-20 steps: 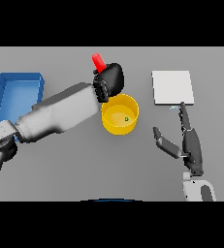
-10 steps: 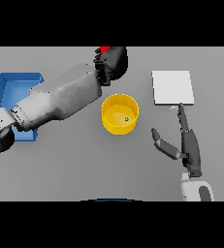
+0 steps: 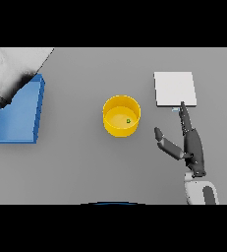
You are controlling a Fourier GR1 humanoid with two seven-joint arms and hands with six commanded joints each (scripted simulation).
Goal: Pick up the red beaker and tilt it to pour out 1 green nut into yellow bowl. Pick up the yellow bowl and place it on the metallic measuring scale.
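Even, bright, flat light; faint soft shadows beneath objects; no glare; edges slightly soft.

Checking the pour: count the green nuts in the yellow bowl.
1. One nut lies on the floor of the bowl, right of centre. None shows on the table; the red beaker is out of view.

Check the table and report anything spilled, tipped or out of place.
Nothing stands out. The yellow bowl stands upright with the green nut inside it, none on the table. The measuring scale lies flat and bare, the blue tray sits at the left. The right hand rests open beside the bowl.
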